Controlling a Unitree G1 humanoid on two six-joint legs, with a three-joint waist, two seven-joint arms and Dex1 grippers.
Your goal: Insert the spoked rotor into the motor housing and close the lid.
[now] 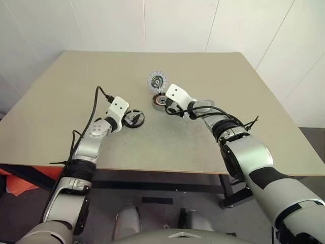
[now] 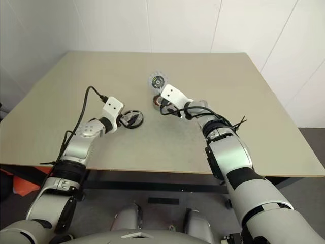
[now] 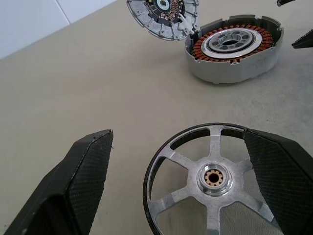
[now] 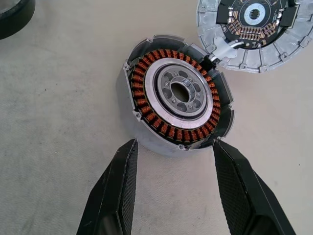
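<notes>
**Operator:** I had the worktop (image 1: 61,101) in front of me, a wide beige slab against a white wall, with everything gathered near its middle.

**Colleague:** Where were the arms?

**Operator:** Both reached in over the near edge. My left pincer (image 3: 181,181) was spread wide above the rotor (image 3: 208,178), one finger reaching over its rim at one side, the other finger well off the opposite side. The rotor lay flat on the worktop, spokes and hub up, black rim around it.

**Colleague:** And the right?

**Operator:** My right pincer (image 4: 171,166) was partly spread, its fingers (image 4: 117,191) just short of the housing (image 4: 176,100), one on each side of its near wall. I could not tell whether they touched it. Nothing was pinched.

**Colleague:** The housing itself?

**Operator:** It sat upright on the worktop, copper windings in a ring around a silver centre with a dark bore. From the head camera it was to the right of the rotor and a little farther out, near but apart.

**Colleague:** The lid?

**Operator:** The lid (image 4: 252,32) stood open, tilted up on its edge just beyond the housing, touching its far rim, inner side facing me with a dark circuit board in the middle.
</notes>
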